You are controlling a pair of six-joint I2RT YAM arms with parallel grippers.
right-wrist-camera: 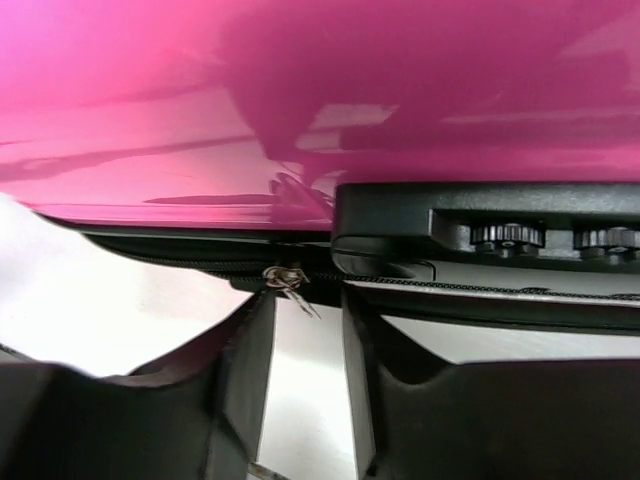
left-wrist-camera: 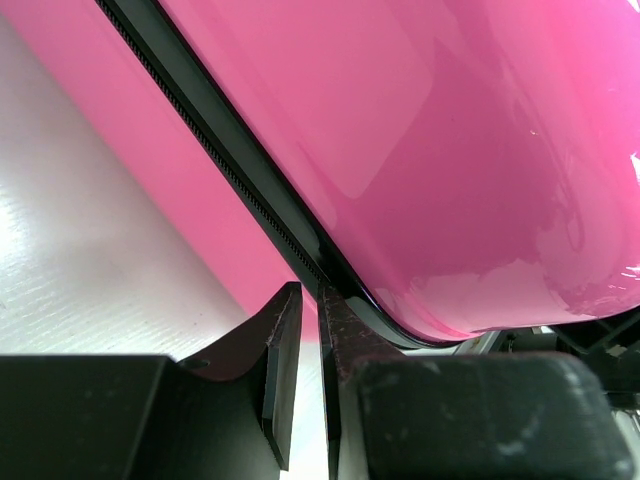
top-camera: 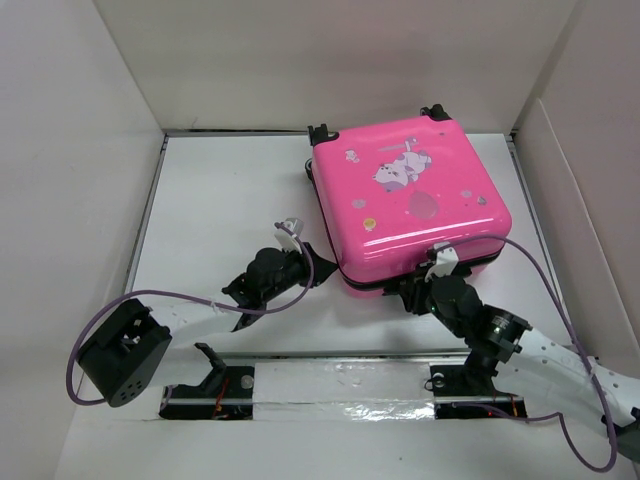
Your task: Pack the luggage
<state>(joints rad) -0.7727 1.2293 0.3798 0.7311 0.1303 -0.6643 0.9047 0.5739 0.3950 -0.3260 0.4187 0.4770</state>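
Top external: luggage (top-camera: 410, 200) closed, flat, at 1 o'clock on table (top-camera: 220, 200); bare surface at its 9 o'clock. My left gripper (left-wrist-camera: 306, 300) is nearly pressed together at its 7 o'clock corner seam. My right gripper (right-wrist-camera: 308, 320) is spread at its 6 o'clock edge, zipper pull (right-wrist-camera: 287, 279) at the tips.

We are looking at a robotics lab cell, not a home or a shop. The white bench (top-camera: 230, 200) is boxed in by plain white panels (top-camera: 60, 150) along its left, far and right edges. Two black-and-white robot arms, the left arm (top-camera: 120, 355) and the right arm (top-camera: 500, 335), stand at the near edge. Silvery tape (top-camera: 340, 412) patches that edge, and bare purple cables (top-camera: 180, 297) loop loosely from the arms.
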